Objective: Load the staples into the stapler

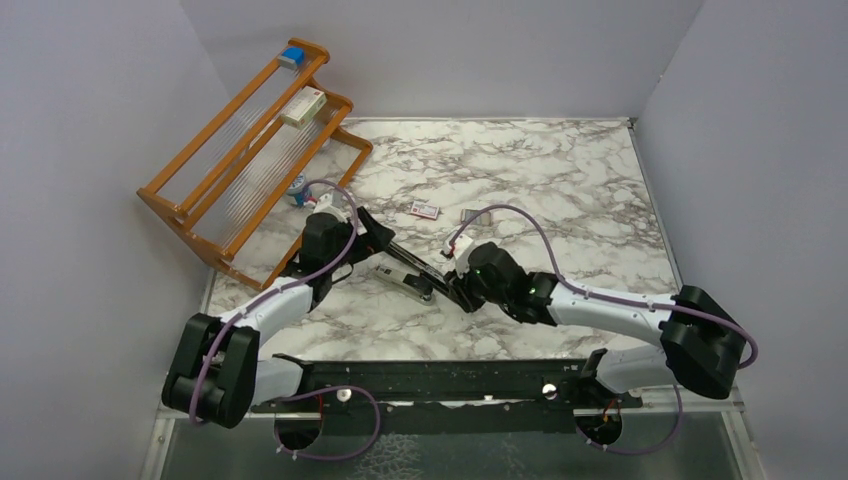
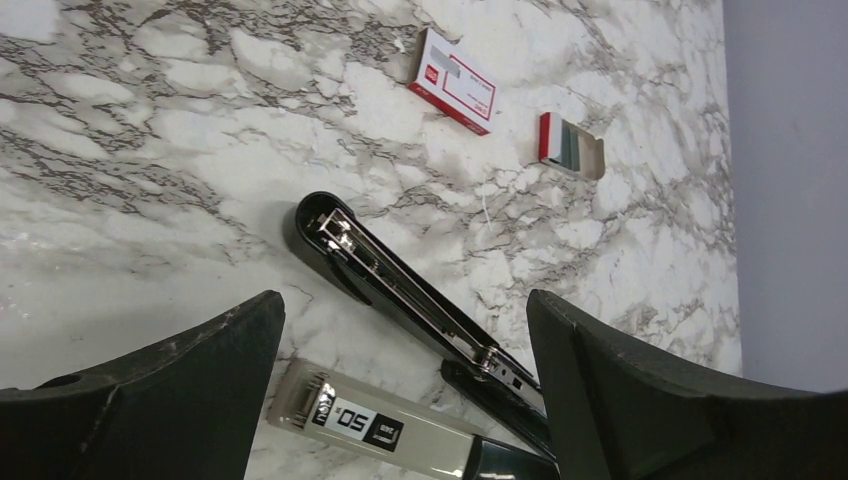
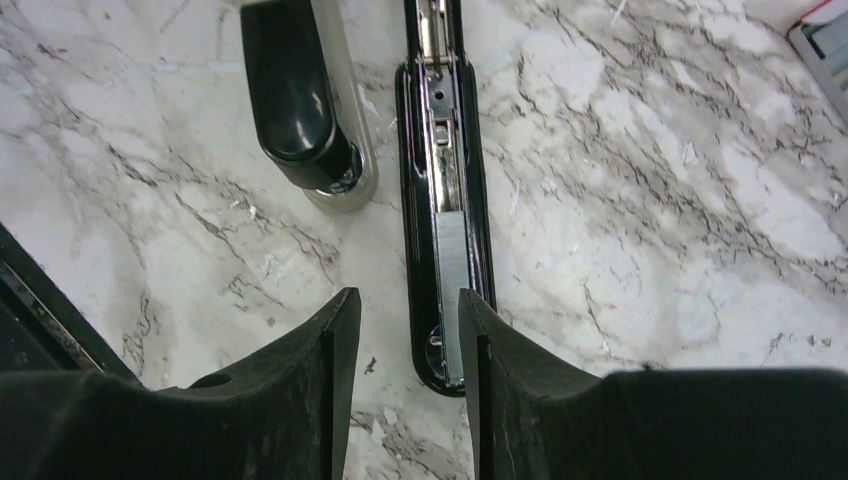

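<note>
Lying open near the bench (image 1: 560, 170) centre, the black stapler (image 3: 440, 150) has a staples strip (image 3: 455, 250) in its rail. Right pincer (image 3: 407, 300) hangs over that end, jaws parted, gripping nothing; left pincer (image 2: 403, 300) is spread wide, empty too.

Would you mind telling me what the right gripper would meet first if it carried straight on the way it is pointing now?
Most likely the open rail of the stapler, where the staples lie, just ahead of the right gripper; depth is hard to judge.
</note>
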`<action>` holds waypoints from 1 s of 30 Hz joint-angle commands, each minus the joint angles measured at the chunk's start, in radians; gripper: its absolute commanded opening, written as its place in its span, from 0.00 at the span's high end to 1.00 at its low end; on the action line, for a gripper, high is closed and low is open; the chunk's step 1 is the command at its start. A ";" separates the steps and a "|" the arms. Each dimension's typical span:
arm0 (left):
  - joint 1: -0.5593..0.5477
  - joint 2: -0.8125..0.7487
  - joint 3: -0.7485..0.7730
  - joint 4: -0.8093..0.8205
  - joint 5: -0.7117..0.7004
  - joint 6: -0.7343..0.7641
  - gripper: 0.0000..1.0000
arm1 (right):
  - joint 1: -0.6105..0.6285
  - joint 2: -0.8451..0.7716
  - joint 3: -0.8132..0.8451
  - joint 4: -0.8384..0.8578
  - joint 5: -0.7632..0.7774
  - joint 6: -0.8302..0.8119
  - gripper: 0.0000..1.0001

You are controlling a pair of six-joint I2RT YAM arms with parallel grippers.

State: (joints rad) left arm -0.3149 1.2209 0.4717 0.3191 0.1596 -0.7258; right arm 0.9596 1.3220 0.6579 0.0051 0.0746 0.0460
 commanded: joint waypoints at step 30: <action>0.066 0.147 0.059 0.047 0.120 -0.014 0.05 | -0.124 0.289 0.190 -0.101 -0.097 -0.085 0.99</action>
State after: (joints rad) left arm -0.2607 1.3361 0.4858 0.3058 0.2218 -0.7227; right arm 0.8421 1.5513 0.8082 -0.1722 0.0013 0.0002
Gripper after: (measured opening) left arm 0.945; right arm 0.222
